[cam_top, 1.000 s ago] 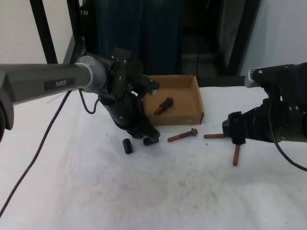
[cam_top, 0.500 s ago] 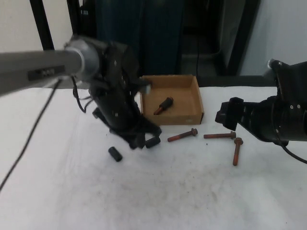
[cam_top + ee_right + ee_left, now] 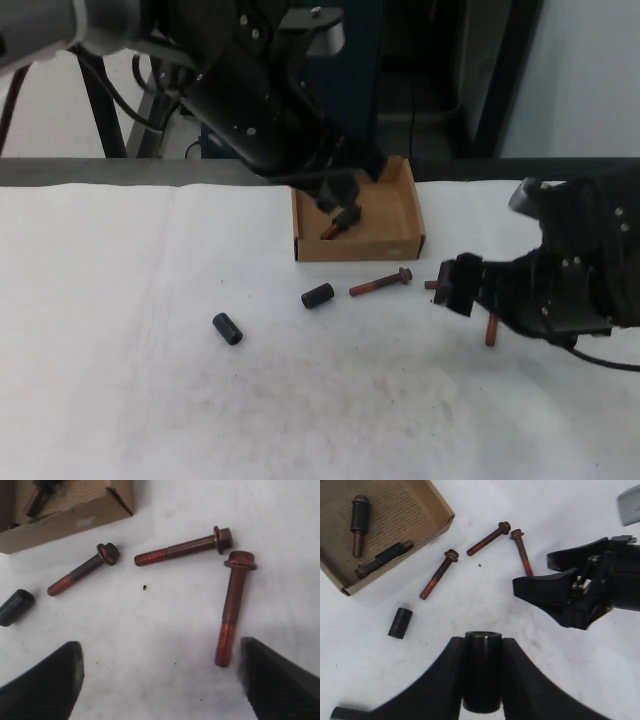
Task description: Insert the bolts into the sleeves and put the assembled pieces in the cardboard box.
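Two assembled pieces [image 3: 359,517] in box [image 3: 407,505] from left wrist; left tool [image 3: 483,647] clamps sleeve [image 3: 482,680], right tool [image 3: 160,645] wide.

Box [image 3: 360,248]: at the rear of the bench [image 3: 150,400], two assembled pieces [image 3: 384,559] inside.
Bolts [image 3: 380,283]: three, in front of the box, toward the right.
Sleeves [image 3: 317,296]: two, left of the bolts.
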